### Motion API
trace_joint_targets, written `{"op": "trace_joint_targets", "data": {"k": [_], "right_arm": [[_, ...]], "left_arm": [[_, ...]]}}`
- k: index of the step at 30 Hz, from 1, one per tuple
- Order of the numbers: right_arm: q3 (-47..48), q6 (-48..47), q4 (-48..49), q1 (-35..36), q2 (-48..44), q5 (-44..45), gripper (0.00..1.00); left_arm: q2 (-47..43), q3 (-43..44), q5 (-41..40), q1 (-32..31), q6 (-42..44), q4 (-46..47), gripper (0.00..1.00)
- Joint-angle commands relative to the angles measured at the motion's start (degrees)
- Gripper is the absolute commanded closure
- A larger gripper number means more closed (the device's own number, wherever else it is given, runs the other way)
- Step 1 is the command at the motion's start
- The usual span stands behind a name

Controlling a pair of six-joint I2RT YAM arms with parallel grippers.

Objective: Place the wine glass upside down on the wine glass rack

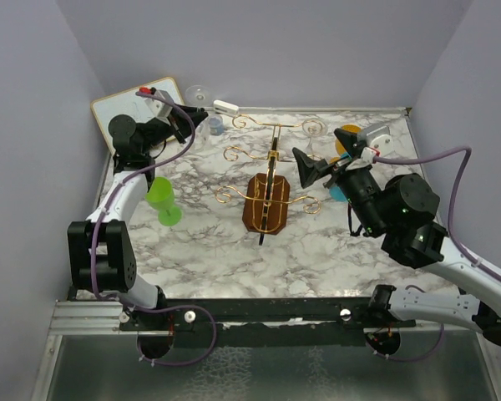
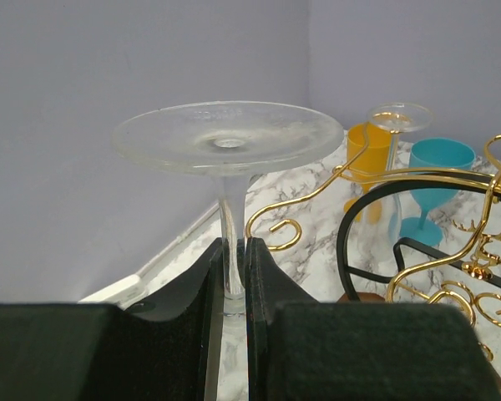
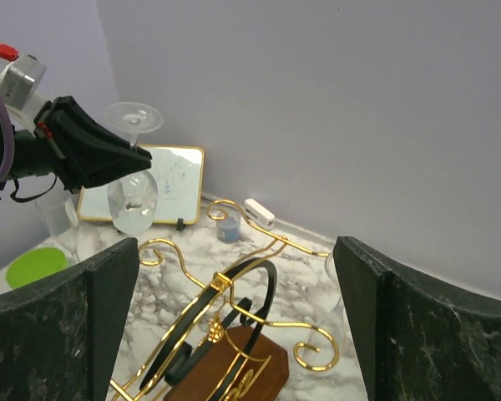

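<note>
A clear wine glass (image 1: 198,93) hangs upside down in my left gripper (image 1: 186,119) near the back left corner. In the left wrist view the fingers (image 2: 271,276) are shut on its stem (image 2: 231,242), with the foot (image 2: 230,136) on top. The right wrist view shows its bowl (image 3: 134,202) below the left fingers. The gold wire rack (image 1: 271,171) on its brown wooden base (image 1: 265,205) stands mid-table, to the right of the held glass. Another clear glass (image 1: 314,129) hangs on a back right arm. My right gripper (image 1: 311,170) is open and empty beside the rack's right side.
A green glass (image 1: 163,200) stands left of the rack. An orange cup (image 1: 348,136) and a teal glass (image 1: 339,192) stand to its right. A whiteboard (image 1: 142,104), a small blue cup (image 1: 215,125) and a white object (image 1: 225,107) lie along the back wall.
</note>
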Motion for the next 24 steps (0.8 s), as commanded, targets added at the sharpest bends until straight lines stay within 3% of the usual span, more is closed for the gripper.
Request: {"op": "trace_joint_targets", "data": {"k": [1, 6, 11, 24], "right_arm": [[-1.2, 6.6, -3.7, 0.0, -4.1, 4.4, 0.01], [-0.7, 10.6, -8.6, 0.0, -5.9, 5.5, 0.01], [0.4, 12.8, -11.4, 0.0, -6.1, 6.2, 0.01], [1.7, 13.2, -11.8, 0.0, -4.0, 7.4, 0.01]], "left_arm": [[1.9, -2.5, 3.0, 0.3, -5.2, 19.7, 1.00], [7.0, -4.6, 3.4, 0.3, -12.1, 32.8, 1.00], [10.2, -4.8, 3.4, 0.1, -16.1, 38.2, 1.00], [14.8, -6.5, 3.1, -5.1, -8.0, 33.4, 1.00]]}}
